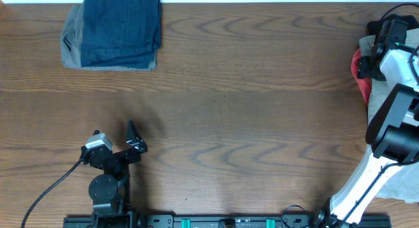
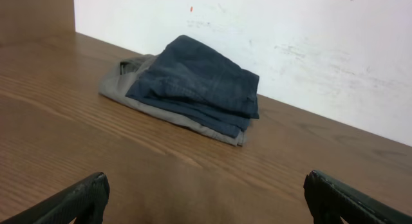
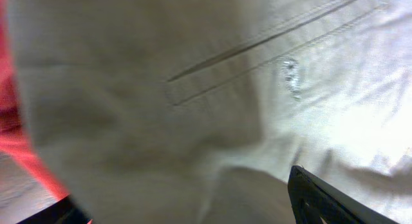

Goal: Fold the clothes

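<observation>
Right wrist view: pale trousers [image 3: 212, 89] are seen just beneath the right hand [image 3: 180, 201], fingers spread; the left hand [image 2: 206, 188] is held open.

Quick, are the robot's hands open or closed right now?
Left gripper: open, holding nothing.
Right gripper: open, fingers spread close over the khaki trousers, not clamped on them.

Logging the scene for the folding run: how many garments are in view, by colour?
Blue jeans: 1
Grey garment: 1
Beige trousers: 1
Red garment: 1
Black garment: 1
Total: 5
More may lie hidden under the right arm.
</observation>
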You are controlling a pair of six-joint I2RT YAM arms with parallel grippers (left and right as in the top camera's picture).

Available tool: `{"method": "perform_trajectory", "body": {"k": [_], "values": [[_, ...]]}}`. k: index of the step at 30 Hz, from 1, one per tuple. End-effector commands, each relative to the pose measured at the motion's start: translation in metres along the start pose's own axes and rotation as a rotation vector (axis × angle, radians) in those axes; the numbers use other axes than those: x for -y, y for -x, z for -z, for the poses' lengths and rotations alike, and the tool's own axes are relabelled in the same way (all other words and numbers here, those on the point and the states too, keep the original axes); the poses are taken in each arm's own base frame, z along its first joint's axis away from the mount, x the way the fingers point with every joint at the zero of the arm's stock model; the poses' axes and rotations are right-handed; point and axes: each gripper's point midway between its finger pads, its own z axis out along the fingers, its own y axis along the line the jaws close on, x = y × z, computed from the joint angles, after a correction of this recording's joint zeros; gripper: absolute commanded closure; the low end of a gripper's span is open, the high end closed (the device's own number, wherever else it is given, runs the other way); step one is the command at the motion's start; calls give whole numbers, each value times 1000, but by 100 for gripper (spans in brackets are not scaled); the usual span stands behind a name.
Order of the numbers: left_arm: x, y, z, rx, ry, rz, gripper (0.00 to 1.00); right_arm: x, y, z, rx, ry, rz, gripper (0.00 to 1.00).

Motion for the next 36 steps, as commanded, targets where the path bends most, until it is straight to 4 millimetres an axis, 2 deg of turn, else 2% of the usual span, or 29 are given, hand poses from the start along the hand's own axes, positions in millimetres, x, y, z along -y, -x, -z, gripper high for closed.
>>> {"method": "perform_trajectory", "body": {"k": [1, 7, 15, 19, 25, 33, 36], "values": [[-8, -16, -1, -45, 28, -18, 2, 22, -10, -13, -37, -68, -9, 20], [-8, -16, -1, -45, 28, -18, 2, 27, -11, -17, -39, -72, -22, 24], [-8, -16, -1, -45, 28, -18, 2, 14, -25, -40, -84, -58, 10, 21], [-8, -16, -1, -45, 28, -18, 2, 13, -24, -42, -83, -54, 9, 21], [-8, -16, -1, -45, 28, -18, 2, 17, -15, -36, -54, -58, -17, 21], [-8, -16, -1, -45, 28, -18, 2, 13, 19, 0, 61, 53, -101, 21], [-8, -16, -1, -45, 28, -18, 2, 13, 18, 1, 58, 53, -82, 19]]}}
